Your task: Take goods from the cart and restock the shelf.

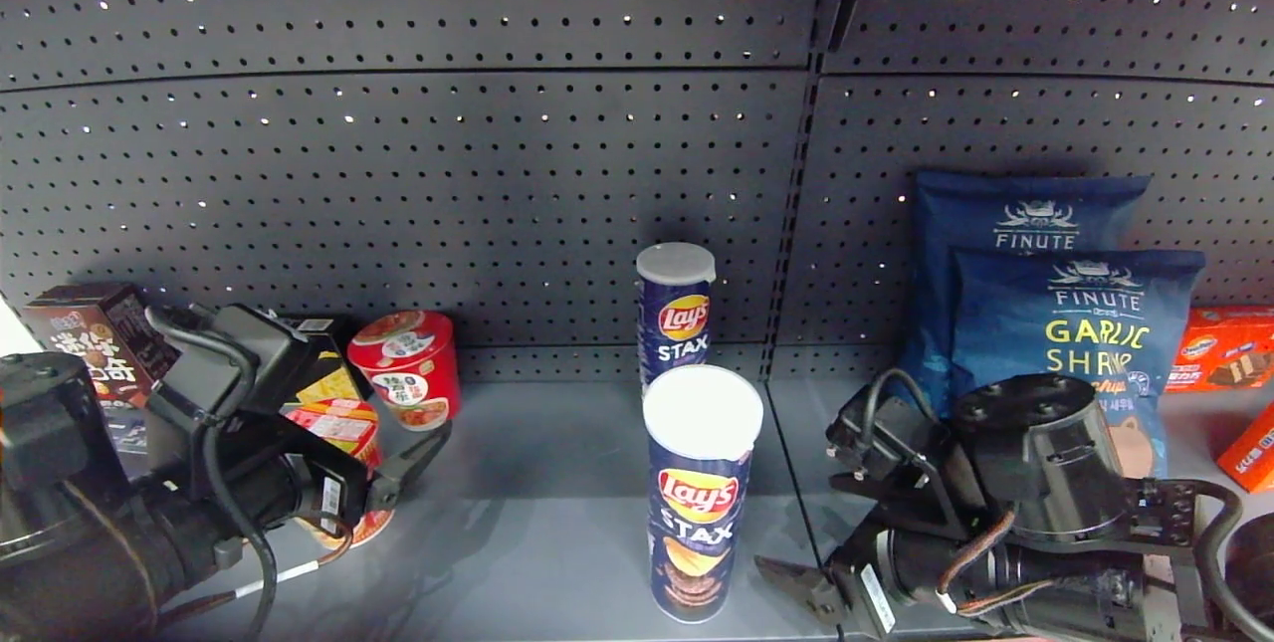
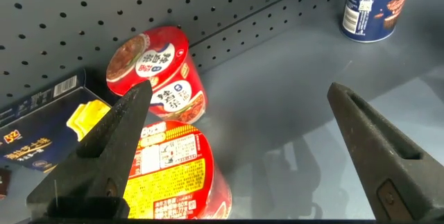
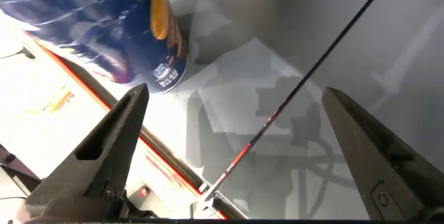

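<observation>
Two blue chip cans stand mid-shelf, one at the back (image 1: pixel 675 319) and one near the front edge (image 1: pixel 700 493). My left gripper (image 1: pixel 398 483) is open low on the left, just right of a red cup noodle (image 1: pixel 343 433) standing upright. In the left wrist view the left gripper (image 2: pixel 239 92) is open with parts of two cup noodles and bare shelf between its fingers; one finger (image 2: pixel 111 141) overlaps the near cup noodle (image 2: pixel 177 175). My right gripper (image 1: pixel 796 582) is open at the shelf's front edge, right of the front can. The right wrist view shows the right gripper (image 3: pixel 236 93) open and the can (image 3: pixel 132 37) off to one side.
A second red cup noodle (image 1: pixel 408 368) stands behind the first. Boxes (image 1: pixel 95 338) sit at the far left, blue snack bags (image 1: pixel 1075 323) and orange boxes (image 1: pixel 1229 348) at the right. Grey shelf floor (image 1: pixel 537 463) lies bare between cups and cans. A pegboard wall backs the shelf.
</observation>
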